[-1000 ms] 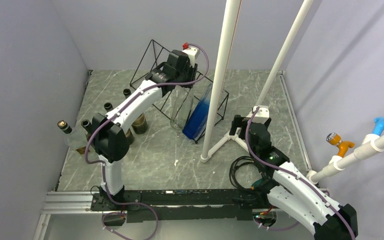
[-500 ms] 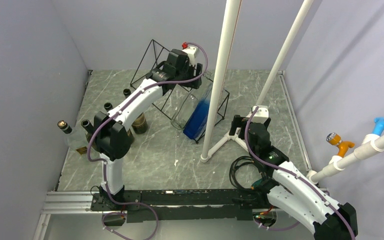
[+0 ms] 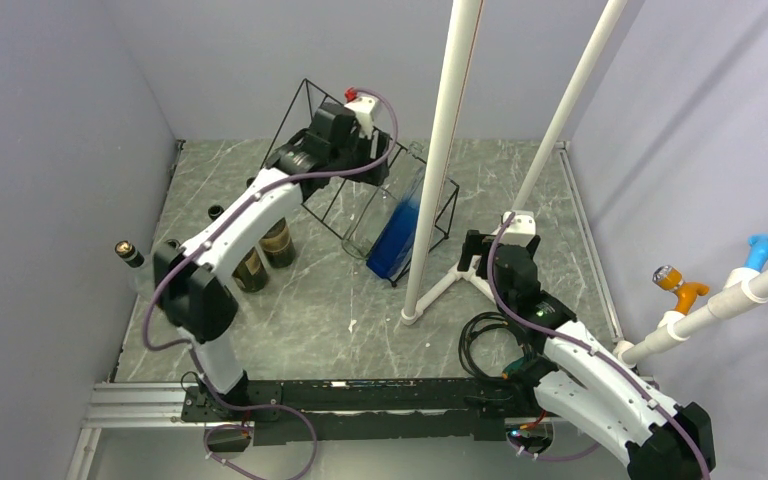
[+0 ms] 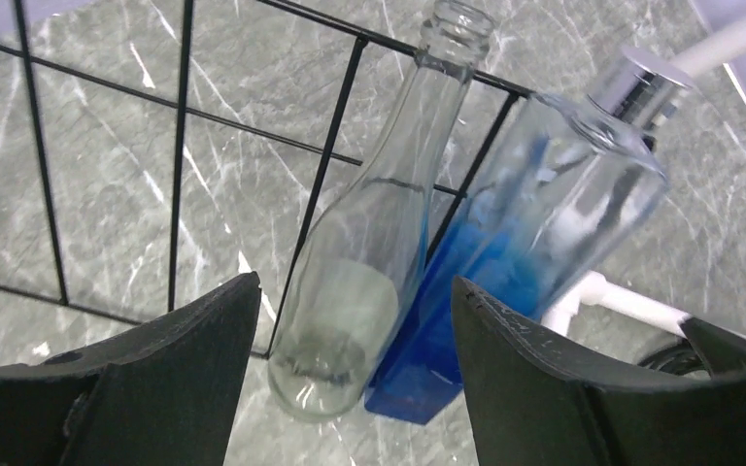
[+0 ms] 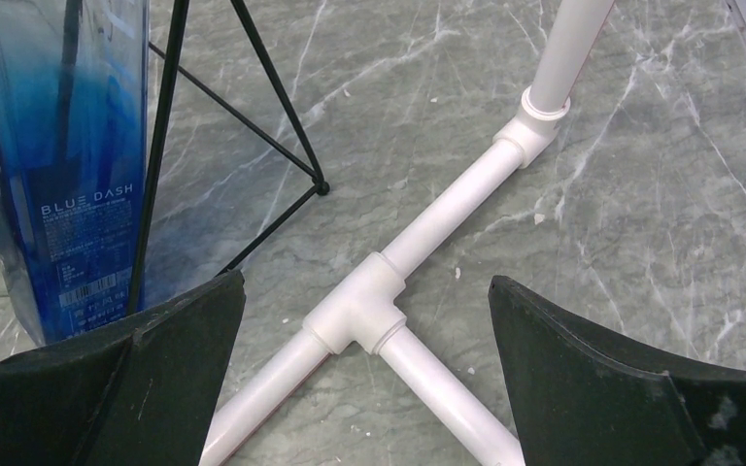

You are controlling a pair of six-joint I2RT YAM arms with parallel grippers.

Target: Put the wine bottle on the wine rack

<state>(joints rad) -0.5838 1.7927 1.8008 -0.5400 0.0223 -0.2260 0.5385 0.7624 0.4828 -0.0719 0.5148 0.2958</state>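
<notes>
glass wine bottle (image 4: 355,252) lies on wine rack (image 4: 181,146) — free below left tool (image 4: 355,296)

Rack (image 4: 181,146): cut by the top and left edges in the left wrist view; overhead, its middle sits behind the left arm (image 3: 247,213) and a white pole (image 3: 440,150).
Blue bottle (image 5: 58,146): cropped at top and left in the right wrist view; label's fine print unreadable.
Dark bottles (image 3: 278,243): one partly behind the arm; labels too small.
Left gripper (image 4: 355,291), right gripper (image 5: 364,291): fingers partly hidden overhead under their wrists.
</notes>
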